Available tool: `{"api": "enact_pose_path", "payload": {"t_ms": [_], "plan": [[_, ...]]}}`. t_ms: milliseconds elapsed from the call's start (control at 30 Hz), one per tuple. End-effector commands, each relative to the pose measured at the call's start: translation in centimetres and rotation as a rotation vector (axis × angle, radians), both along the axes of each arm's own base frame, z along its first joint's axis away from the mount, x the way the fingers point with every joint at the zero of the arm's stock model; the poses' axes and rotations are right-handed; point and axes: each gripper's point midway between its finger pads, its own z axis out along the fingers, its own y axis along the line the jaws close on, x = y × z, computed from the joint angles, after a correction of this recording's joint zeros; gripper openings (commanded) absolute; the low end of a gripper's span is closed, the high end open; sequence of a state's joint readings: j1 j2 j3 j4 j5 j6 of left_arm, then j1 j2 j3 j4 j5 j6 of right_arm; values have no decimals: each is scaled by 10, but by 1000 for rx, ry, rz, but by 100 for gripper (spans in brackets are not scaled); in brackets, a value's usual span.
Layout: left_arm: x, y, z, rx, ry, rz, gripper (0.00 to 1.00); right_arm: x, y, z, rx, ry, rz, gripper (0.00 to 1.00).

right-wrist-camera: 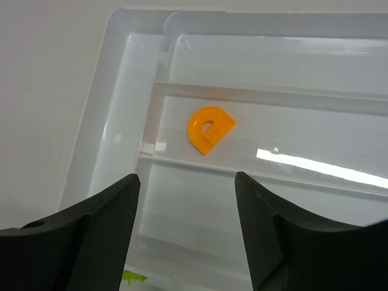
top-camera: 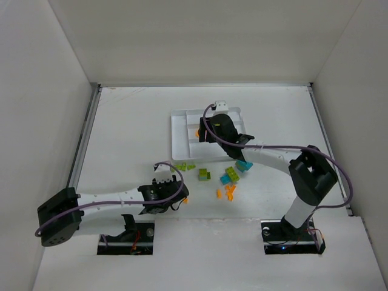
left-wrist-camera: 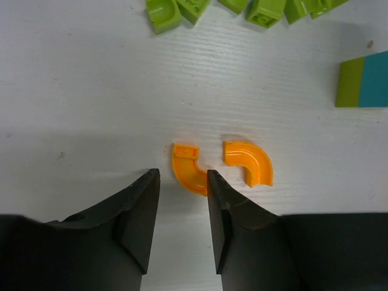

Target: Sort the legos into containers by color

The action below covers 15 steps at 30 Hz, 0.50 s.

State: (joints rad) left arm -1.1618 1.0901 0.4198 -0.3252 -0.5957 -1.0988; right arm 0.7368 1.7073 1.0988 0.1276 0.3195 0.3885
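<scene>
Both arms' tools stood released and empty. The left gripper (left-wrist-camera: 182, 188) hung low over the table (left-wrist-camera: 91, 91), its jaws a narrow gap apart with nothing between them. Just ahead of its fingertips lay an orange curved piece (left-wrist-camera: 188, 170). Its near end met the tip of the finger on the right of the wrist view, though whether that finger touched it or only overhung it was hard to tell. A second orange curved piece (left-wrist-camera: 251, 160) lay just beside the first, not touching it. Green pieces (left-wrist-camera: 163, 12) sat farther off, and a green-and-blue block (left-wrist-camera: 364, 79) lay out to the side. The right gripper (right-wrist-camera: 186, 182) hovered with jaws wide over the white tray (right-wrist-camera: 118, 103), where one orange piece (right-wrist-camera: 209, 128) lay in a long compartment. The left jaws looked off-centre from the near piece, so closing there could shove it into its neighbour or flick it away rather than catch it.
</scene>
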Motion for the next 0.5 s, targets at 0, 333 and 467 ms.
{"api": "enact_pose_path", "payload": {"t_ms": [0, 333, 467], "plan": [[1, 21, -1, 62, -5, 48, 37, -4, 7, 31, 59, -70, 8, 70], [4, 3, 24, -138, -107, 62, 38, -13, 14, 21, 47, -53, 33, 70], [8, 12, 24, -153, -124, 105, 40, -17, 16, 18, 45, -46, 39, 70]]}}
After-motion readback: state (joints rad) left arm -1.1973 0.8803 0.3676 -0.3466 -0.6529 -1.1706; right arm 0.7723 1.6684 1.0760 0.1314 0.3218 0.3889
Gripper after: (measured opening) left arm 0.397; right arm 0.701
